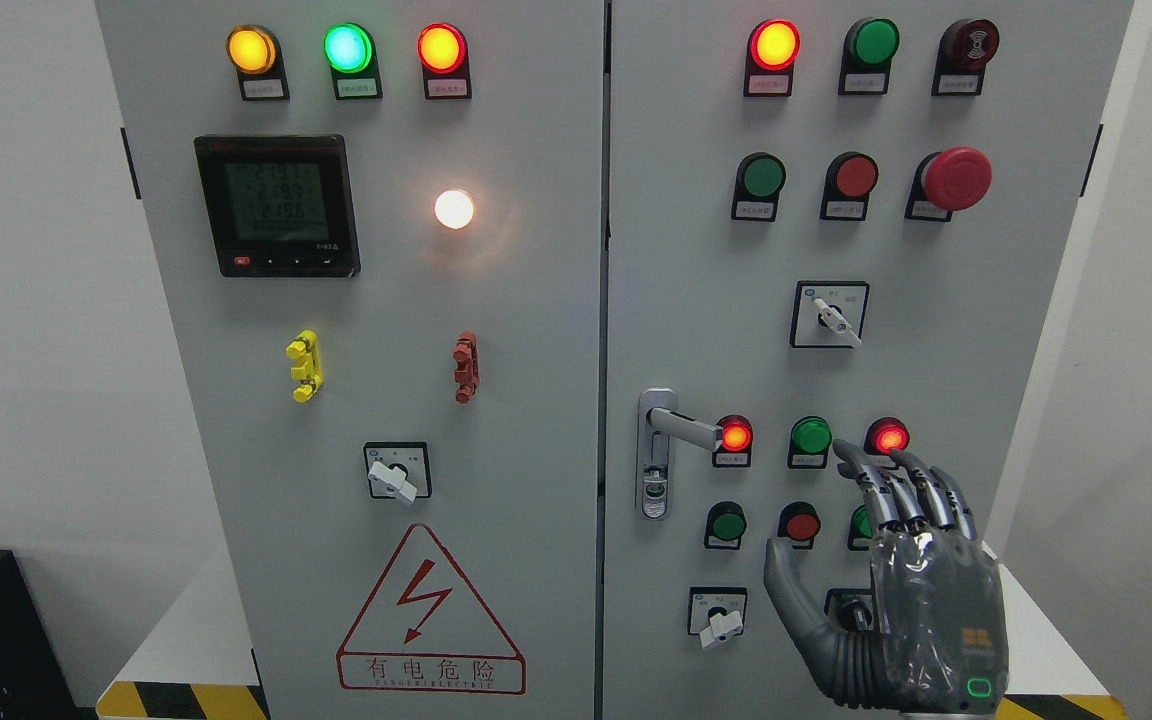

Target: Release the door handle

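The silver door handle sits on the left edge of the grey cabinet's right door, its lever pointing right, with a keyhole plate below it. My right hand is raised in front of the lower right part of that door, well to the right of the handle and apart from it. Its fingers are spread and relaxed and hold nothing; the thumb sticks out to the left. The left hand does not show.
Lit red lamps, green buttons and rotary switches crowd the door around my hand. A red emergency stop sits upper right. The left door carries a meter and a warning triangle.
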Controlling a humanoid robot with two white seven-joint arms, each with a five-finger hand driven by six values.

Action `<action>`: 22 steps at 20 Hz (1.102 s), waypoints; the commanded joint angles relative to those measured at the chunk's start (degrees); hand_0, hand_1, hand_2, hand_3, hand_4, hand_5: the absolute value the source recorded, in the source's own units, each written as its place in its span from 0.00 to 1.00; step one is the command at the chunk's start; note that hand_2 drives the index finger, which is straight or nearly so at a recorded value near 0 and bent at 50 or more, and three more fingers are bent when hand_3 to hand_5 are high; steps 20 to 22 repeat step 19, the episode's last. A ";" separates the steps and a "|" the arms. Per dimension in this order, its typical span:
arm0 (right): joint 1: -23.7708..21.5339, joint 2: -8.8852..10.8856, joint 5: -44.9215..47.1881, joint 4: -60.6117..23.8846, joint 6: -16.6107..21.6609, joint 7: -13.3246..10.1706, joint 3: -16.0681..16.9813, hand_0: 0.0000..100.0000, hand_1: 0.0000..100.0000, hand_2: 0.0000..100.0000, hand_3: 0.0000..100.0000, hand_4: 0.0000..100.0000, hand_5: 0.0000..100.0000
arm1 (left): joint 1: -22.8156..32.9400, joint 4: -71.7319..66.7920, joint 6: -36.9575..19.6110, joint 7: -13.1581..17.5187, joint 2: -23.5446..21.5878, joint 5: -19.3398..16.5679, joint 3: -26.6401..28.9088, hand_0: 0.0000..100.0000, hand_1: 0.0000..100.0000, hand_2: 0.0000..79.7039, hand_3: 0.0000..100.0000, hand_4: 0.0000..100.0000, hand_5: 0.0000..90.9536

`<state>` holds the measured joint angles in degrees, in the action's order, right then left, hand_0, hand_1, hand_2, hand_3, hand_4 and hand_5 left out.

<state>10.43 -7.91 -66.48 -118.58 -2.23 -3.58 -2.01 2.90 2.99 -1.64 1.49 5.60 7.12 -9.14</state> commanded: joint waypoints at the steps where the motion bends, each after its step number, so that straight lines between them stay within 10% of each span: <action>1: -0.23 -0.09 3.20 -1.13 2.57 -1.86 5.07 0.42 0.25 0.00 0.00 0.00 0.00 | 0.00 0.00 -0.03 0.00 -0.06 0.00 0.00 0.00 0.00 0.06 0.10 0.00 0.00; 22: -0.50 0.08 3.99 -1.13 3.73 -6.09 2.97 0.44 0.24 0.00 0.00 0.00 0.00 | 0.00 0.00 -0.03 0.00 0.03 0.00 0.00 0.00 0.00 0.05 0.11 0.00 0.00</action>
